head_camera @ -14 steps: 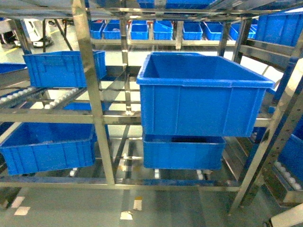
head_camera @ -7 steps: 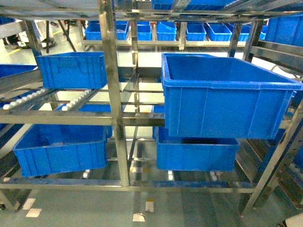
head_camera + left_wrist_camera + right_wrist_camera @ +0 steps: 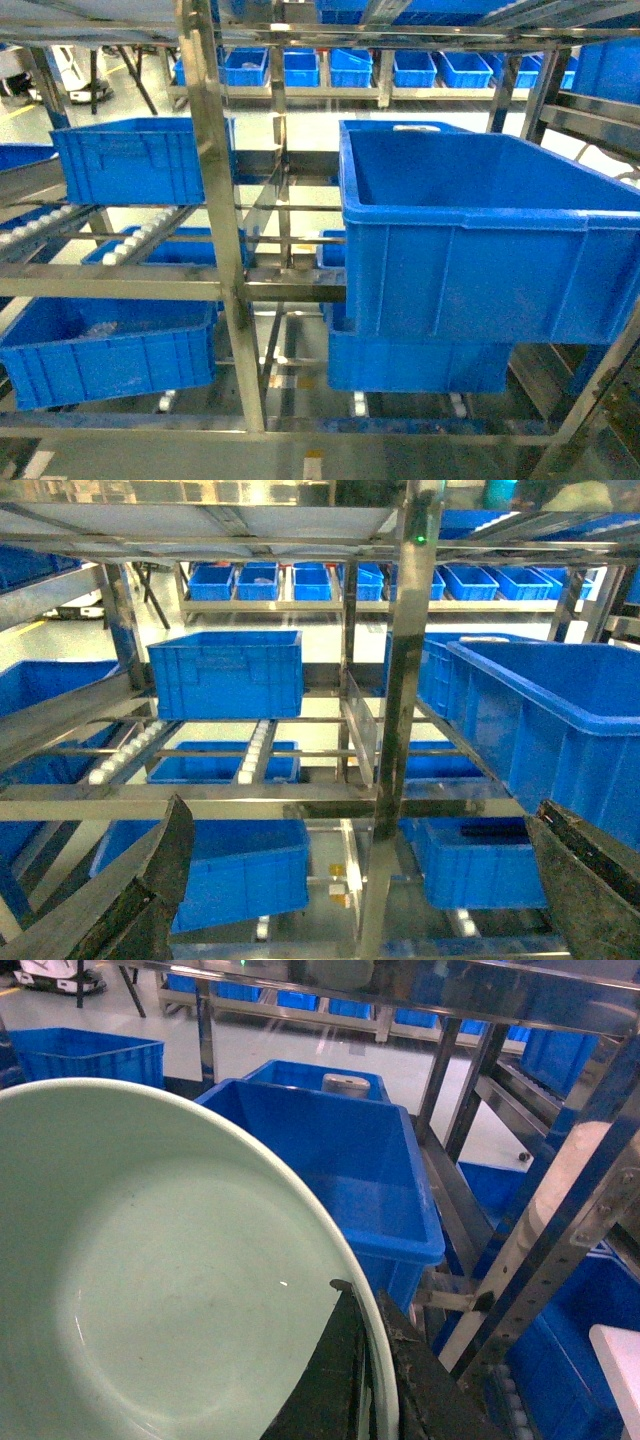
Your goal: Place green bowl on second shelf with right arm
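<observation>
— Where's the green bowl (image 3: 150, 1290)?
— Filling the right wrist view's left, rim pinched by the right gripper (image 3: 365, 1380), fingers either side.
— Beyond it?
— A large blue bin (image 3: 340, 1160).
— Left gripper (image 3: 350, 880)?
— Spread wide, empty.

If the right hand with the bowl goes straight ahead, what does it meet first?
Probably the big blue bin: it lies directly beyond the green bowl that the right hand holds, though depth is unclear.

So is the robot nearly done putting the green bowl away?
Partway. Done: the right gripper has the green bowl pinched by its rim. In hand: carrying it toward the metal rack, still short of the big blue bin. Left: setting it down on the second shelf.
</observation>
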Controlling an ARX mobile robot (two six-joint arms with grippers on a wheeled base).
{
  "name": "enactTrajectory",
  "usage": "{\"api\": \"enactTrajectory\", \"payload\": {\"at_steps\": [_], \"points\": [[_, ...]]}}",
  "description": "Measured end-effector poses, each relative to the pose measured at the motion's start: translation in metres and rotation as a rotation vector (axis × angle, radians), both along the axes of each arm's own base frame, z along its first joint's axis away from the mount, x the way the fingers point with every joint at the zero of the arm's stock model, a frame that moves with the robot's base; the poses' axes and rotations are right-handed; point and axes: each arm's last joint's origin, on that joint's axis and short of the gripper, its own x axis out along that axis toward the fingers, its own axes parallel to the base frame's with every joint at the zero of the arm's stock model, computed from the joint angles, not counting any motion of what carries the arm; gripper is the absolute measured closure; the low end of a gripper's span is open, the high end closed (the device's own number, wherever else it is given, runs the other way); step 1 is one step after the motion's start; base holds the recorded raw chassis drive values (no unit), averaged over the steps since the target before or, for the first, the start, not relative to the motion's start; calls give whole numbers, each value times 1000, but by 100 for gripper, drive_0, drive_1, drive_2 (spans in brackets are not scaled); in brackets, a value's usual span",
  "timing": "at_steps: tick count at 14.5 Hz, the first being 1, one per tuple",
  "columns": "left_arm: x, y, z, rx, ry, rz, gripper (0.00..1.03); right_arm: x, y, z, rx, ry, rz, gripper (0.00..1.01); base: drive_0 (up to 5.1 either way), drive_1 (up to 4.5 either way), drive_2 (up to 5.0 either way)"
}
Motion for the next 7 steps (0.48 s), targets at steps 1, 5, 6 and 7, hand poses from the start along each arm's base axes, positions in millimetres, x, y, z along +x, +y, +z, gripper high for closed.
{"api": "enactTrajectory", "payload": {"at_steps": [1, 5, 6, 7], "points": [[0, 0, 0, 0, -1, 0, 5, 0, 0, 0, 0, -3, 0, 99, 0, 424, -425], [0, 0, 0, 0, 0, 0, 5, 0, 0, 0, 0, -1, 0, 99, 9, 442, -424], [0, 0, 0, 0, 0, 0, 5, 0, 0, 0, 0, -3, 0, 99, 8, 441, -425], [0, 0, 0, 0, 1, 0, 5, 0, 0, 0, 0, 0, 0, 99, 8, 441, -425]]}}
